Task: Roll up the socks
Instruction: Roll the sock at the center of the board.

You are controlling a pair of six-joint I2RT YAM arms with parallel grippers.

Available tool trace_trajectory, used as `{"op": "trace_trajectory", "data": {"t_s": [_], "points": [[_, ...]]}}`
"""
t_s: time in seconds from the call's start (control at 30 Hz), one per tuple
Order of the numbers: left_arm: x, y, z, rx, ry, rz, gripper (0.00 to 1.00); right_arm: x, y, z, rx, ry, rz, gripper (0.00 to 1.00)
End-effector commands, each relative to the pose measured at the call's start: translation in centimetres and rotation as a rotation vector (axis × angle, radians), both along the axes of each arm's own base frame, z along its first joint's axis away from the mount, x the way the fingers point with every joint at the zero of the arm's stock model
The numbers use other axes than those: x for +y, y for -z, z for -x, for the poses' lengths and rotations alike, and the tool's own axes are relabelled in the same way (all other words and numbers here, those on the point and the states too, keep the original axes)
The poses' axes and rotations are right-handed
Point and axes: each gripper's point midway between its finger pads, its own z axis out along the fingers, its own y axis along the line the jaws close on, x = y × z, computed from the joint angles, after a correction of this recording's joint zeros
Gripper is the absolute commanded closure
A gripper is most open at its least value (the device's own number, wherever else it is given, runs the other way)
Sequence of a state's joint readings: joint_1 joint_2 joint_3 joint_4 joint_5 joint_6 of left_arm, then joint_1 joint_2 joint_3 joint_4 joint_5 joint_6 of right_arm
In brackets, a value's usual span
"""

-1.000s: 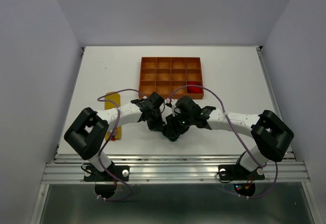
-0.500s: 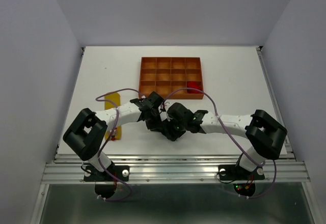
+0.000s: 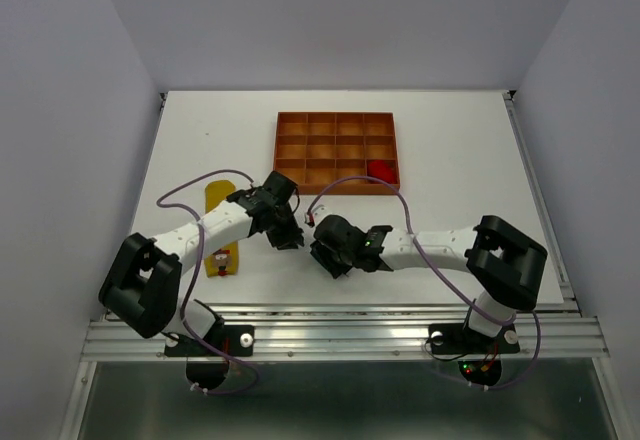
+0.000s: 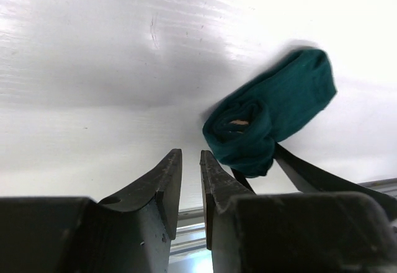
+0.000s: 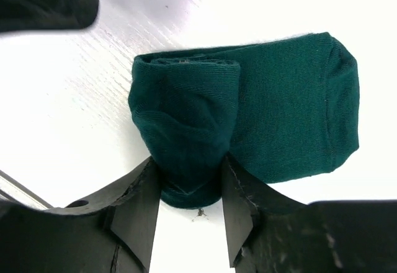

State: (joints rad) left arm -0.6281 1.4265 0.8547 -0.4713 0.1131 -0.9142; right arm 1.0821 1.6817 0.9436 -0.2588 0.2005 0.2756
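Sock-rolling under way at the near side of the table (image 3: 470,170): the right claw (image 5: 190,167) is clamped on the rolled end of the green sock (image 5: 279,118), one finger on each side of the coil. The rest of the sock lies flat on the white top, not yet wound in. By the look of it, the roll is about half made.

Just beside it, the left claw (image 4: 190,158) hangs low over the table with its fingers a narrow slit apart and nothing between them. It is clear of the sock, whose coil faces it. From overhead the two wrists are slightly apart in front of the tray (image 3: 336,115) and hide the green sock beneath them.

The step seems to call for a firm pinch on the coil while it is turned over toward the flat end. The left claw would best press that loose end down, so the fabric winds rather than slides. The layers need to stay square, or the bundle may go cone-shaped, and a slackened grip could let the coil spring open.

Farther left, the yellow sock (image 3: 216,200) lies flat and unrolled, partly under the left arm. Farthest off, the red sock (image 3: 379,171) sits bundled in the near right compartment of the tray.
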Motion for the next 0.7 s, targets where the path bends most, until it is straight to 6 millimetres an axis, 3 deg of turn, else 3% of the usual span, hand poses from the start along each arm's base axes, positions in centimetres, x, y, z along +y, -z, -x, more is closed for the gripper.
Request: {"op": "trace_trajectory", "data": {"t_s": [0.0, 0.1, 0.3, 0.67], "points": [[0.6, -1.0, 0.0, -0.031, 0.001, 0.017, 0.70, -3.3, 2.8, 1.2, 0.041, 0.016, 0.165, 0.62], [0.5, -1.4, -0.1, -0.049, 0.006, 0.034, 0.70, -2.6, 2.6, 1.7, 0.069, 0.005, 0.134, 0.74], [0.0, -1.6, 0.1, -0.065, 0.029, 0.070, 0.70, -0.1, 0.5, 2.8, 0.136, -0.050, 0.020, 0.80], [-0.5, -1.6, 1.2, -0.071, 0.092, 0.137, 0.69, 1.0, -1.4, 3.8, 0.515, -0.067, -0.232, 0.81]]}}
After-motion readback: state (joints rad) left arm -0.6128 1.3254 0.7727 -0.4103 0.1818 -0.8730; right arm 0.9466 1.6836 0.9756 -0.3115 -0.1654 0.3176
